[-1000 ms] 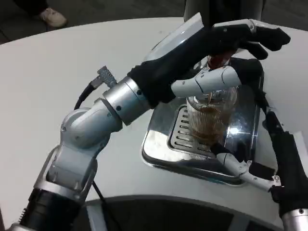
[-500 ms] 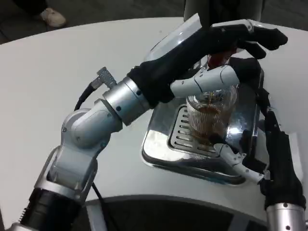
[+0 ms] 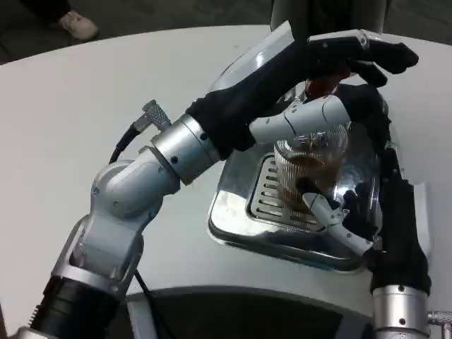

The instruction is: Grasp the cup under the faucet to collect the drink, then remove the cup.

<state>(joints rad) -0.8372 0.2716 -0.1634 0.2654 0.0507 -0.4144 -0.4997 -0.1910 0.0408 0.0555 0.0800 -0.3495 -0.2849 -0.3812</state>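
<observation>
We see a white table with a rounded edge filling most of the frame, from the upper left down to the lower right. On it, right of centre, sits a shiny metal drip tray with a slotted grate in its middle. Beyond the table's far edge, at the upper left, we see dark floor.
</observation>
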